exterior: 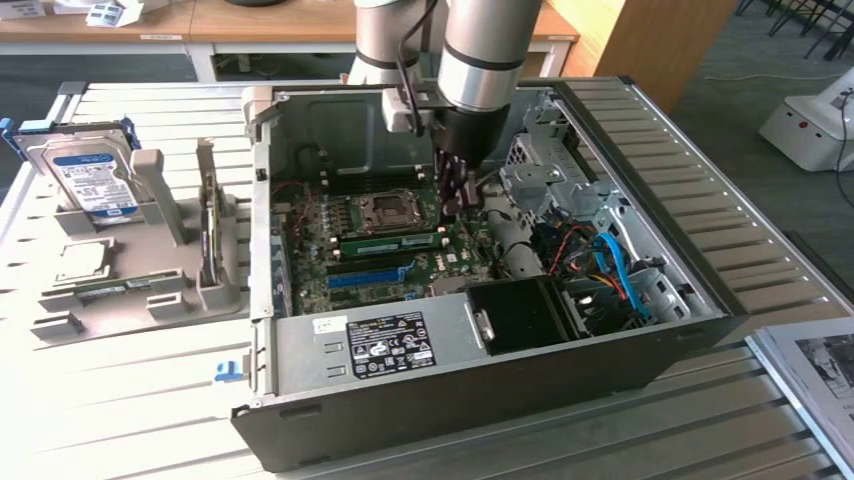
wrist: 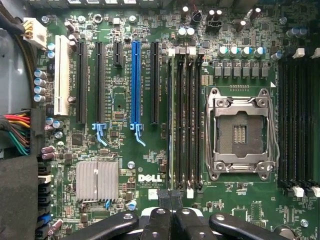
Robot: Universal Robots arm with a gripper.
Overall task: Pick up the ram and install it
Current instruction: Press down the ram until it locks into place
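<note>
Gripper [exterior: 462,200] pressed together, nothing pinched between its two black tips, hanging inside the open case [exterior: 694,300] low over the motherboard [exterior: 447,262]; in the wrist view the gripper [wrist: 171,197] has its tips side by side with no gap, just off one end of the bank of memory slots; the ram [exterior: 387,240] lies in a slot just beside the CPU socket [exterior: 391,208], a green stick on edge, with the tips above and near its end on the exterior view's right; from the wrist camera the ram [wrist: 173,120] appears as a thin pale-green line in the outermost slot of that bank, running straight away from the tips, with empty slots [wrist: 192,115] between it and the CPU socket [wrist: 239,132]; whether the tips touch the stick's top edge cannot be told; the stick looks placed, though whether its end latches have closed cannot be told either; the risk, as I judge it, is a push on one end only, which could tilt the board in its slot and leave the far end raised; closed tips could also slide off so narrow an edge and strike the neighbouring slots or the bare socket; further out, the long blue slot [wrist: 135,75] lies well apart from the tips.
</note>
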